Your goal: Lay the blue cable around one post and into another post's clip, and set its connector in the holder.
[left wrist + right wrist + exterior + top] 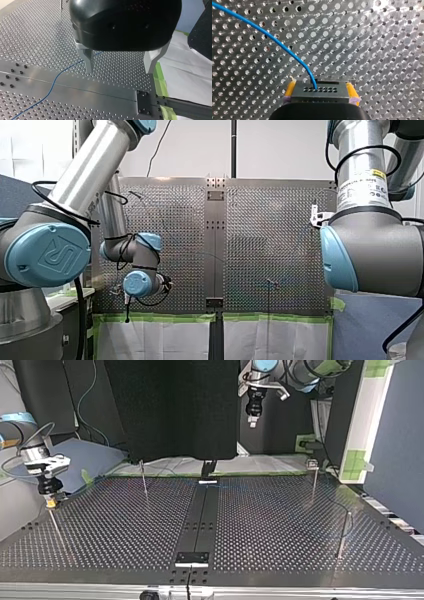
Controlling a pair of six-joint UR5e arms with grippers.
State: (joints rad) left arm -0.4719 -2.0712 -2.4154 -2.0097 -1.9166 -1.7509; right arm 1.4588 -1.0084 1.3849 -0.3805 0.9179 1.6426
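While my right gripper (320,87) pinches the black connector (324,96) between its yellow pads (289,91), the blue cable (269,36) leaves the connector's face and arcs away over the perforated table (374,50). In the top view this gripper hangs low at the view's left, directly over a thin post (57,530); whether that post bears the holder cannot be told. My left gripper (119,71), black with metal fingers (87,60), is spread wide with nothing between them. The left wrist view shows it hovering above the plate where the cable lies slack, passing one finger and running on across the flat middle strip (75,86). Three more posts stand in the top view: one at the back left, one near the front at the view's right (343,535), and one further back at the right, topped by what looks like a clip (312,463). The cable appears to be round the front right post already, so the rest of the routing is judged to be the step in hand. To do it well, the right grip should hold the connector square and move slowly, leaving slack so the cable does not drag the connector askew. The left gripper would best come down astride the cable, close lightly, and guide it low to the back right post before pressing it into the clip.
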